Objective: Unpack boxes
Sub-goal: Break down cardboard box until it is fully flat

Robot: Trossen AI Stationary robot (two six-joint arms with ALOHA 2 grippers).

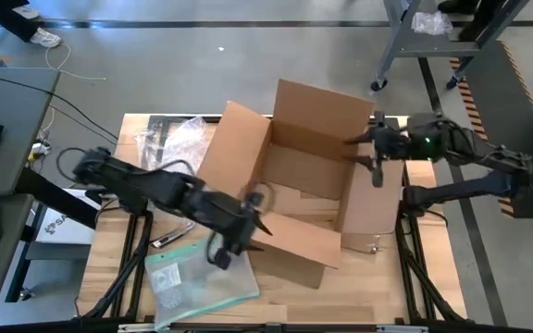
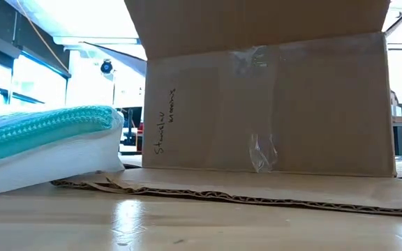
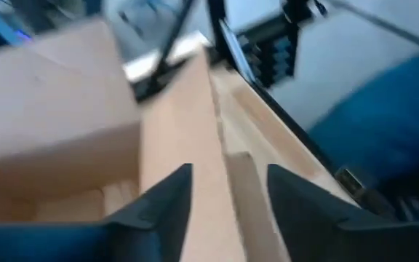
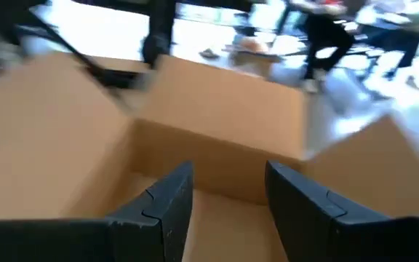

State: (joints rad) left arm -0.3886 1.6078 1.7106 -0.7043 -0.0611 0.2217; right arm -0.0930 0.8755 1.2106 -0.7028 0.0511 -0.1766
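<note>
Corrugated brown cardboard box [image 1: 308,180] stands open at frame centre, flaps splayed. Left gripper [image 1: 239,231], fingers parted, hangs over its lower-left flap; right gripper [image 1: 376,148], fingers parted, sits at its upper-right rim.

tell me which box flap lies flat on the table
The brown cardboard box's front flap, beside the left tool; the other flaps stand raised.

Two dark jointed arms, black cables looping, a green light on the right one.
</note>
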